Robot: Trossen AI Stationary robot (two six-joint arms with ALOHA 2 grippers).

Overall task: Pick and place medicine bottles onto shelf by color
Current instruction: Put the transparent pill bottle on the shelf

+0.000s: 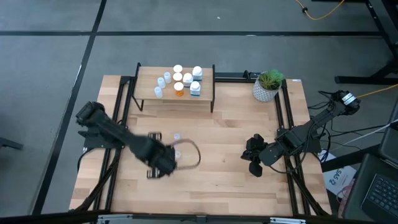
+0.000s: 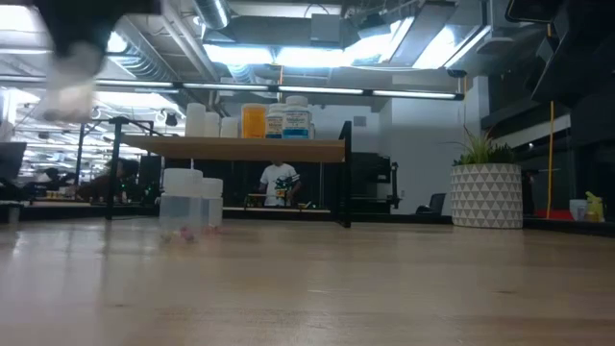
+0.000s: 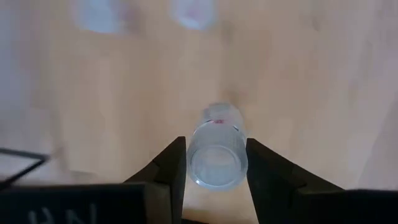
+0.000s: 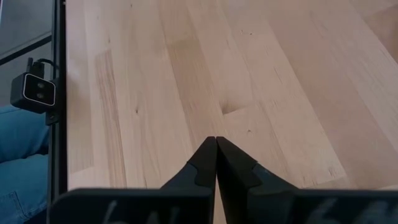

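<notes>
**Inspector:** Wooden table (image 1: 236,174) lies mostly bare across its near half; black rails run along both sides. Shelf (image 1: 176,99) stands at the far edge, with a potted plant (image 1: 268,85) well apart beside it.

**Clerk:** And the shelf load?

**Inspector:** Medicine bottles (image 1: 180,79) stand clustered on top: white, orange, pale blue.

**Clerk:** Claws?

**Inspector:** Left gripper (image 3: 216,163) is over the left-centre boards, fingers clasped against both sides of a pale-blue vial (image 3: 216,149). Two more vials (image 2: 190,198) stand near. Right gripper (image 4: 216,163) is clenched, holding nothing, near the right rail.
</notes>
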